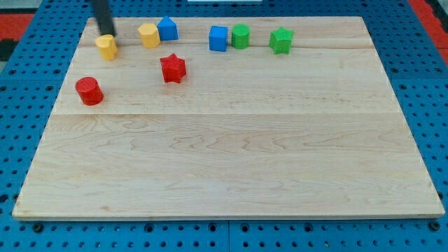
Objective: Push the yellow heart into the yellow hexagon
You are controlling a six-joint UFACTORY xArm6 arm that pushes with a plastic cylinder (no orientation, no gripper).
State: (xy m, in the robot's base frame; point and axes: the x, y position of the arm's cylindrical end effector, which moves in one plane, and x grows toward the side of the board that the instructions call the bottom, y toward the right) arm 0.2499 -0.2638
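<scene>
The yellow heart point(106, 47) lies near the board's top left corner. The yellow hexagon point(148, 34) lies to its right and slightly higher, with a gap between them. It touches a blue block with a peaked top point(167, 29) on its right. My tip point(106, 33) is the lower end of the dark rod. It stands just above the yellow heart in the view, at or very near the heart's top edge, and left of the hexagon.
A red star point(172, 68) lies below the hexagon. A red cylinder point(89, 91) lies at the left. A blue cube point(218, 38), a green cylinder point(241, 35) and a green star point(281, 40) line the top edge of the wooden board point(231, 154).
</scene>
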